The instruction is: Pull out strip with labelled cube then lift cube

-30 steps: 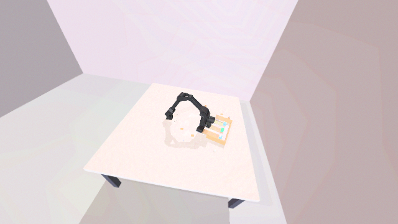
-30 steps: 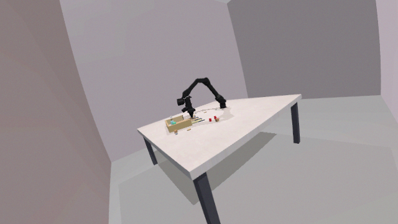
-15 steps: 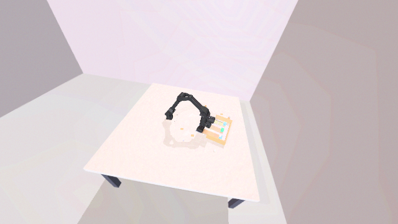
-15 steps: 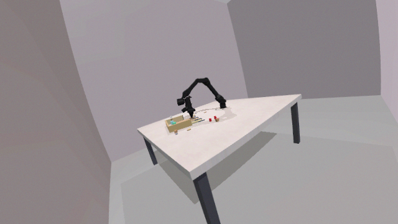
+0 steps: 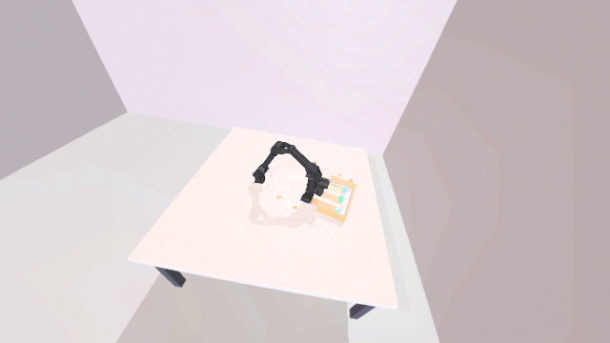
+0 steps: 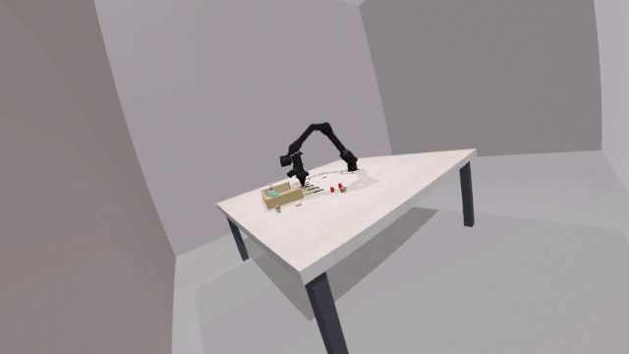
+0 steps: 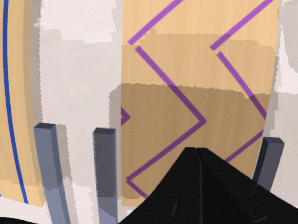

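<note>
A tan strip with a purple zigzag [image 7: 200, 63] runs up the middle of the wrist view. My gripper [image 7: 193, 158] is shut, and its dark tip sits down on the near end of this strip. Another tan strip with a blue line [image 7: 9, 63] lies at the left edge. In the top and exterior views the gripper [image 5: 307, 197] is low at the open side of a shallow wooden box [image 5: 335, 197], where the strips [image 6: 312, 189] stick out. Small green [image 5: 340, 198] and cyan [image 5: 344, 190] cubes sit in the box. I cannot read any label on them.
Three grey upright bars [image 7: 103, 163] stand close in front of the wrist camera. Small red cubes [image 6: 336, 187] and a few tiny loose pieces [image 6: 278, 208] lie on the table near the box. The arm's base [image 5: 258, 177] stands at the table's middle.
</note>
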Robot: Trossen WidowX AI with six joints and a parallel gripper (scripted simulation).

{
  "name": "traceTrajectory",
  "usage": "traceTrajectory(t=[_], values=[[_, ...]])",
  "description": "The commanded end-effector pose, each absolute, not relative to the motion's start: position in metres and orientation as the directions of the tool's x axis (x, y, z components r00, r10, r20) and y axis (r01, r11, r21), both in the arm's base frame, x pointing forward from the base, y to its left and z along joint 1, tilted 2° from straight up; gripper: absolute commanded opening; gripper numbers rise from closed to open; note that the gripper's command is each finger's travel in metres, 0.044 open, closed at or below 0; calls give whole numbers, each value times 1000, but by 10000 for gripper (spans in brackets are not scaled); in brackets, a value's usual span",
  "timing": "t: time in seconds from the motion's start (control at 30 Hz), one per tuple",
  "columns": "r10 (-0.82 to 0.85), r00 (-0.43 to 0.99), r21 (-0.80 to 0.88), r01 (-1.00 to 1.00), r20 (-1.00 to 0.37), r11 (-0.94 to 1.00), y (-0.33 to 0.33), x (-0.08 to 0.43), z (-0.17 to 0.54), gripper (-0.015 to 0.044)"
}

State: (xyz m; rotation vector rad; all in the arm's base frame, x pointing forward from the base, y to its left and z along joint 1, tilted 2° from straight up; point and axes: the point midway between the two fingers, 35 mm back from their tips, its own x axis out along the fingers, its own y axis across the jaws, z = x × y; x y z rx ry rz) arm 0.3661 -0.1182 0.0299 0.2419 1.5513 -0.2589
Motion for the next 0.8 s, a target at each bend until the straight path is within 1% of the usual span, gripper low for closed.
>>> traceTrajectory(t=[0.0,0.77], values=[[-2,-11,-5,320,-1000,947,-115,356,26,0],[-1,-13,-5,320,-1000,947,-103,322,26,0]])
